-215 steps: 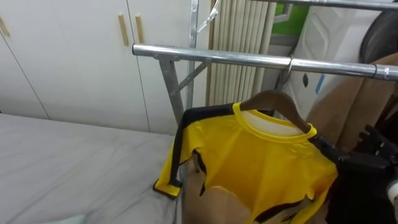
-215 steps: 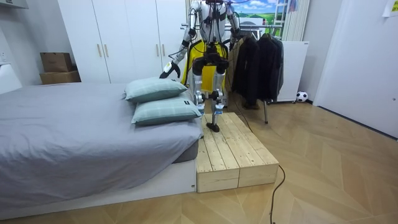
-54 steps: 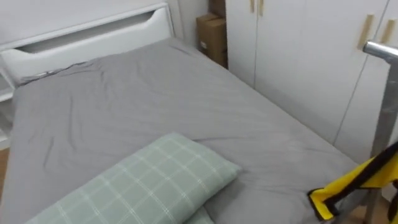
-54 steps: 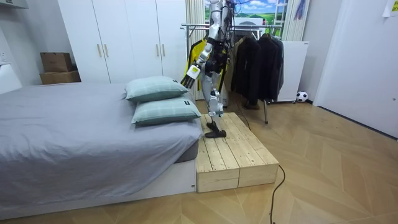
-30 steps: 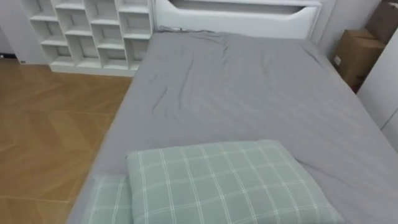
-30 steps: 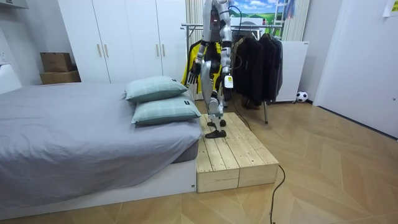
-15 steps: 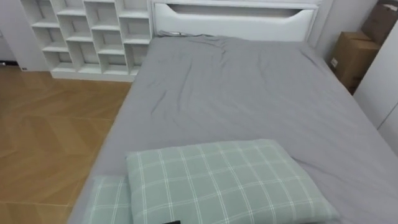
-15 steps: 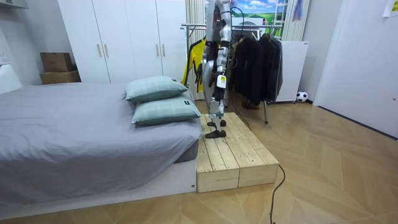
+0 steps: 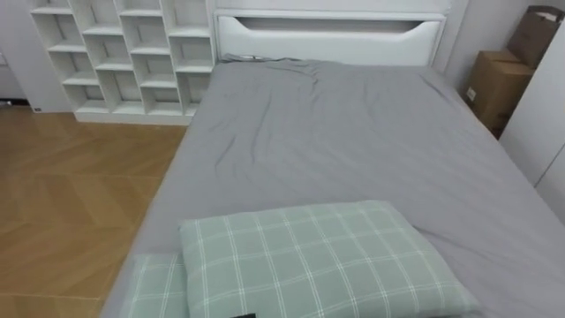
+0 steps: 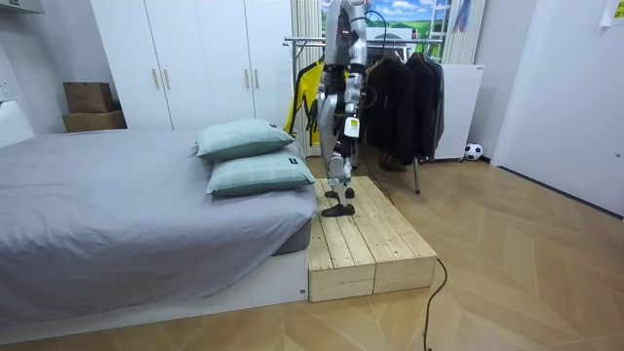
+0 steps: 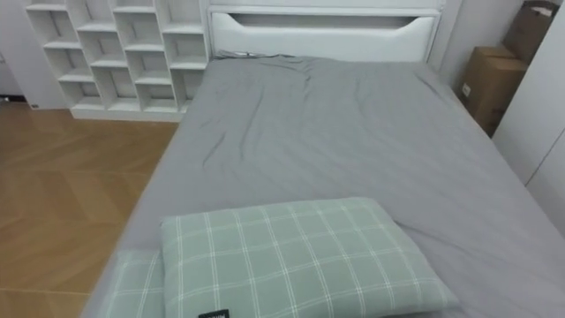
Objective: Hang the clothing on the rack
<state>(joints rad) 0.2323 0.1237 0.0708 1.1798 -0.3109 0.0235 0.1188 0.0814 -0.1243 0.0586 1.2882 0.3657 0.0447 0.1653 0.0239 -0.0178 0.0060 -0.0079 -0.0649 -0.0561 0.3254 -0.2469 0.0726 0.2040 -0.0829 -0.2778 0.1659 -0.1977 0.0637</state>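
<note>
Yellow shirt [image 10: 309, 90] hangs on the clothes rack [image 10: 304, 41] behind the robot, which stands on the wooden platform [image 10: 366, 234] facing the bed [image 9: 353, 132]. We see its left hand [image 10: 349, 121] hanging low; we cannot tell how the fingers are set.

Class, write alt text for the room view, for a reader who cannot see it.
The robot stands on a wooden platform beside a grey bed with two green pillows. Just beyond it, a rack holds a yellow shirt and dark jackets.
</note>
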